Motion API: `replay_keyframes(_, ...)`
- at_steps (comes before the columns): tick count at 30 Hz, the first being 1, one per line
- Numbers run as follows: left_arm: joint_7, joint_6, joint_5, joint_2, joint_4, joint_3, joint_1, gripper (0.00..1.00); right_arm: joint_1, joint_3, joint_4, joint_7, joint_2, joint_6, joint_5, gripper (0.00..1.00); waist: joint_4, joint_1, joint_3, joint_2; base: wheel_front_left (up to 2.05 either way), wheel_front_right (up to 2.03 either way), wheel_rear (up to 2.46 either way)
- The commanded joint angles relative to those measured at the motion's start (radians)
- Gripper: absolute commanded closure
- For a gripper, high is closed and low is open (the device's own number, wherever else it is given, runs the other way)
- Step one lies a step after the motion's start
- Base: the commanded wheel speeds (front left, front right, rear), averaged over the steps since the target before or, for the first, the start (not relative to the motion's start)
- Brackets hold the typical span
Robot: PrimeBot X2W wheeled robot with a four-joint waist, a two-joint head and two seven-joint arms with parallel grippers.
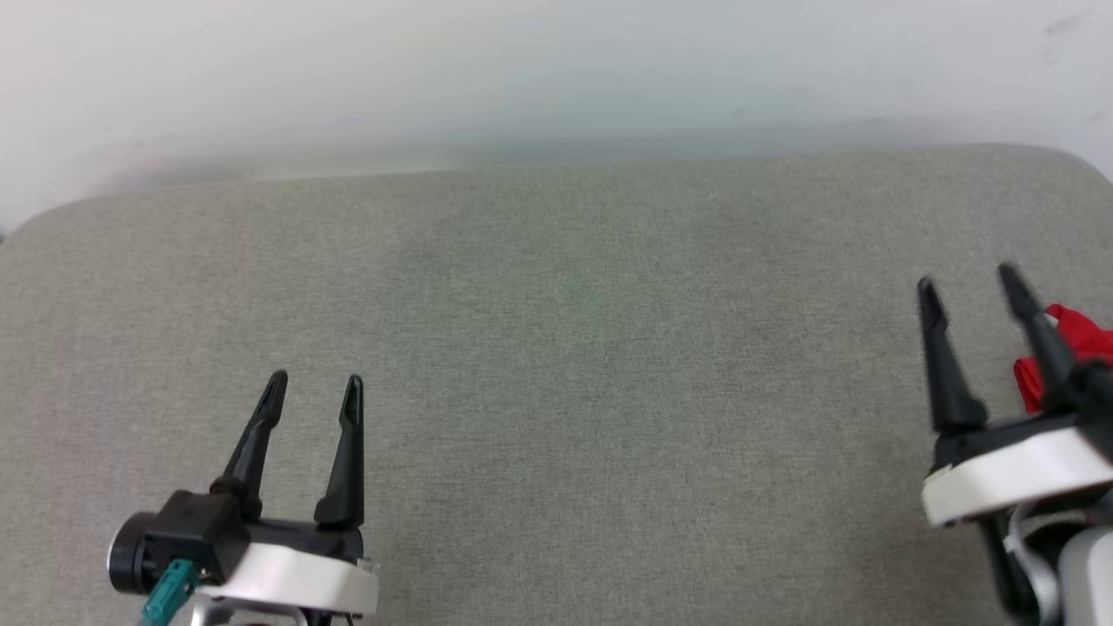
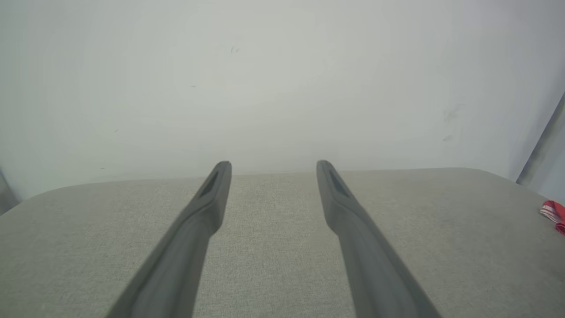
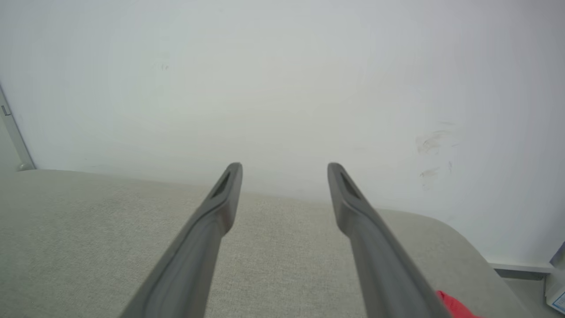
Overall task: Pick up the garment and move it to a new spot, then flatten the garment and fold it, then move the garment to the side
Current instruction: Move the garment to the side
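Pincers on both arms stand wide open and hold nothing. The left pincer (image 1: 315,381) hovers high over the near left part of the grey cloth-covered counter (image 1: 556,348), fingers pointing toward the pale wall (image 1: 556,69) at the far edge. The right pincer (image 1: 967,278) sits at the right side, reaching a little further forward, with its fingers leaning slightly to the left. The garment (image 1: 1087,339) lies bunched at the counter's right edge as a small red heap, partly hidden behind the right pincer's outer finger; whether the finger touches the cloth cannot be told. From the left wrist, a bit of red-white striped trim (image 2: 554,211) shows far to the right, well apart from the left pincer.
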Motion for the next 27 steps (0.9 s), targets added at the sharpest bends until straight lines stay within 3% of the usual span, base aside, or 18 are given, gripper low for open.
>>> replay_keyframes(1,-0.002,-0.001,-0.001,-0.010,0.010,0.010,0.021,0.00,0.043,0.000,0.014,-0.035,0.033,-0.001,0.020,0.00,0.013,0.0003,-0.018,0.0000,0.00,0.00,0.00)
replay_keyframes(13,-0.002,-0.027,-0.001,-0.027,0.072,0.026,0.049,0.00,0.138,0.029,0.149,-0.158,0.118,-0.001,0.020,0.00,0.014,0.0003,-0.053,0.0000,0.00,0.00,0.00)
replay_keyframes(27,-0.002,-0.036,0.029,-0.058,0.065,0.054,0.066,0.00,0.143,0.025,0.192,-0.191,0.137,-0.001,0.000,0.00,0.019,0.0003,-0.062,0.0000,0.00,0.00,0.00)
